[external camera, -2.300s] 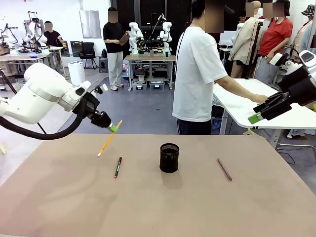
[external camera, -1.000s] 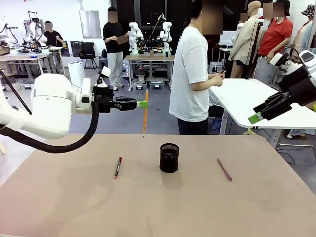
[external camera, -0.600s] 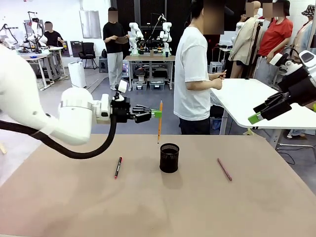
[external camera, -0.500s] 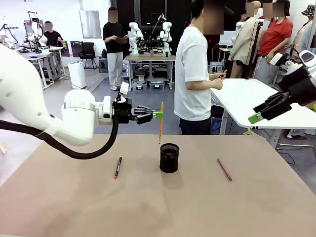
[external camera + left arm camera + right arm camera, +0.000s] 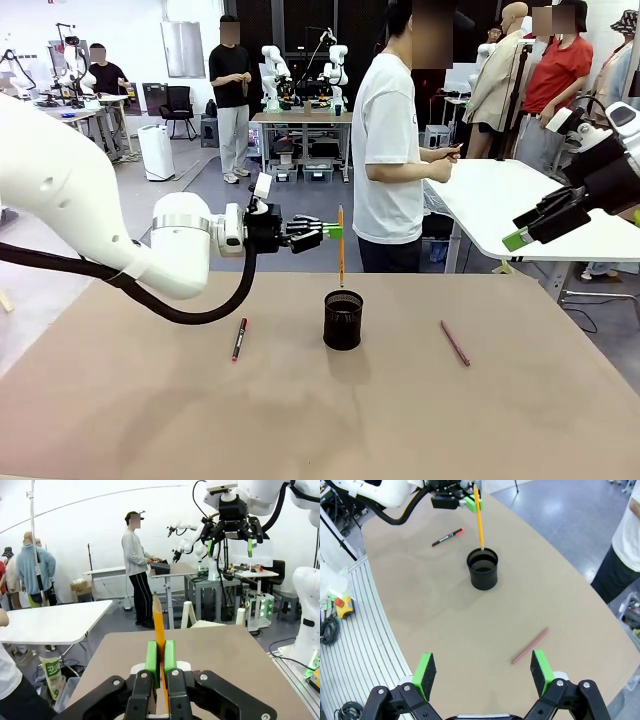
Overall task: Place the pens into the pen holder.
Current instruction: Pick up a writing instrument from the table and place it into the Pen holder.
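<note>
Nearest to us on the tan table (image 5: 150, 420) lie the two pens that rest flat. The black one with red ends (image 5: 239, 339) is to the left of the pen holder (image 5: 343, 320), and the dull pinkish-brown one (image 5: 455, 343) is to its right. Both are well apart from the cup, and neither is touched by anything. The holder, a small black mesh cylinder, stands upright near the middle of the table with its mouth open to the top. Directly over it we see the orange-yellow pencil (image 5: 341, 258), hanging upright with its tip pointing up. The eraser end is just above the rim and not yet inside. The left gripper (image 5: 333, 232) reaches in level from the left and has its green pads pressed together on the pencil's upper part. A short length of the shaft stands above the pads and the longer part hangs below. In the left wrist view we look along those pads and find them squeezed flat against the pencil on both sides. The right gripper (image 5: 525, 228) hangs high at the right, off beyond the table's far right corner. Its jaws are spread wide and nothing is between them, and its wrist view looks down past both green pads (image 5: 425, 670) onto the holder and the pens. Past the far edge a person (image 5: 395, 150) in a white T-shirt stands side-on, hands raised near a white table (image 5: 480, 200).
</note>
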